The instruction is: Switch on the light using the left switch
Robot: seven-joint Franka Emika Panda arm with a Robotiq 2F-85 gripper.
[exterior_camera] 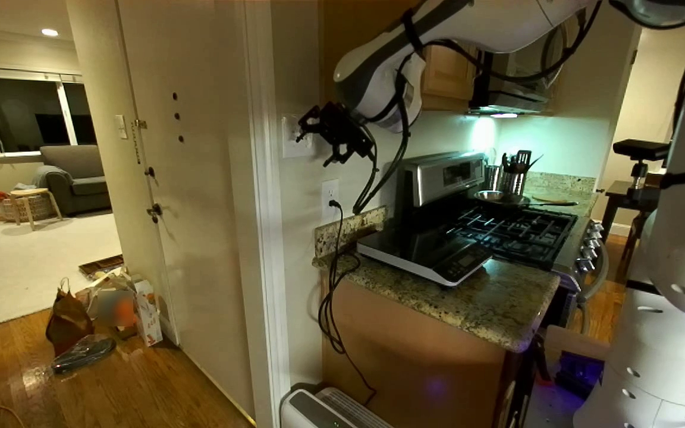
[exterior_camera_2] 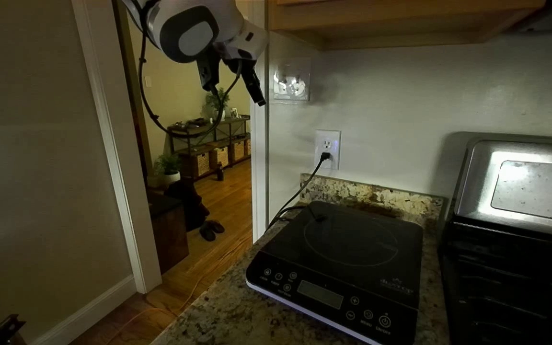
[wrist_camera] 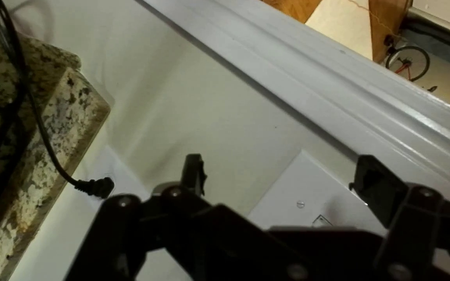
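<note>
canister (exterior_camera: 514,183): dark utensils (exterior_camera: 522,159) | pot (exterior_camera_2: 172,178): plant (exterior_camera_2: 167,164) | hand (wrist_camera: 281,175): jaws apart, near switch plate (wrist_camera: 306,187)

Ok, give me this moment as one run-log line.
gripper: open; position: near wall plate; left switch: not clearly visible; black plug: in outlet

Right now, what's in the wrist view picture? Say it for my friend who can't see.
A black gripper stands open in front of a white wall plate, partly hiding it. At left, a black plug sits in a white outlet beside speckled stone; white trim slants across the upper right.
</note>
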